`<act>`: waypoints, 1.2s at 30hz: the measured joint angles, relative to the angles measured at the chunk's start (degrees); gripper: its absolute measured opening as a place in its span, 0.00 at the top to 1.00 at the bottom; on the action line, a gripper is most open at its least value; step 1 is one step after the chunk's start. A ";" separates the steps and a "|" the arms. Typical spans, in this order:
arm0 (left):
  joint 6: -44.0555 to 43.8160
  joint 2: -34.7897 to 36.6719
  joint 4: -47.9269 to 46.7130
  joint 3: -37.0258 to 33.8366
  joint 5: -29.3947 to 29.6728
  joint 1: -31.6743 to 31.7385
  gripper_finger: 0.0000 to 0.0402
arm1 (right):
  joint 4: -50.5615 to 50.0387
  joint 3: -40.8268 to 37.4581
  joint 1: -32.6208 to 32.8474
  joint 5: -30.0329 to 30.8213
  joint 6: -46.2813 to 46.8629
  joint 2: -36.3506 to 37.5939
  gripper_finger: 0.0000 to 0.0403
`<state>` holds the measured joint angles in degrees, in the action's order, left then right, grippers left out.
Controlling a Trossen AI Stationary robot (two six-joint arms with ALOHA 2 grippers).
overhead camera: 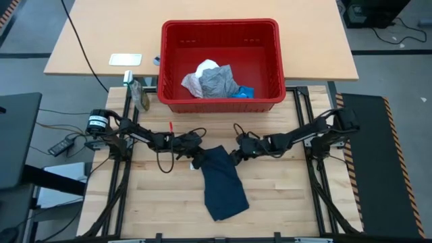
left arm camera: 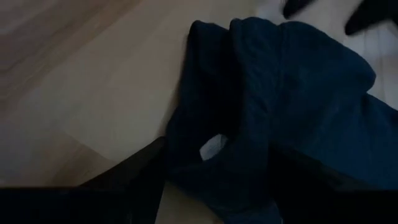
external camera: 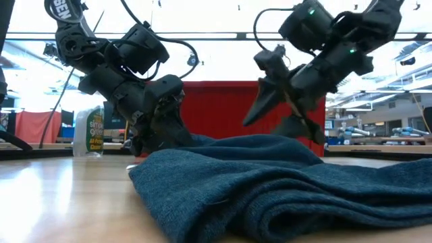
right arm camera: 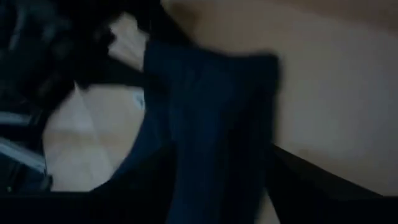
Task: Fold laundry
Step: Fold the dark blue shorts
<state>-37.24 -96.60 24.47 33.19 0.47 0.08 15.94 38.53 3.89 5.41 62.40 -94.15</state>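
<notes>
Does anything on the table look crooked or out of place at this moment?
Yes. The navy cloth lies skewed and bunched in rumpled folds near both grippers, not flat. In the red basket the grey cloth and white cloth sit in a crumpled heap.

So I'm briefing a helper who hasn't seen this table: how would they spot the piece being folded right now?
Start at the red basket at the table's far side, then come toward the near edge of the wooden tabletop. The dark navy cloth lies there between the two arms, alone on the wood; the grey cloth and white cloth sit inside the basket.
</notes>
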 joint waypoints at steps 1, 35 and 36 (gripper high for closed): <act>0.21 0.00 0.02 0.00 0.56 0.00 0.36 | -0.16 0.01 -0.65 0.11 0.32 -0.59 0.36; -0.78 0.09 4.76 0.20 8.68 0.96 0.43 | 8.84 6.01 -5.64 -12.48 -2.67 -13.66 0.89; -0.78 0.09 5.00 0.20 8.68 1.03 0.46 | 8.28 6.33 -6.04 -12.68 -3.60 -13.66 0.94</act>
<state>-38.03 -96.51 29.47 33.39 9.15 1.11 24.22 44.86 -2.15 -7.28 58.81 -107.81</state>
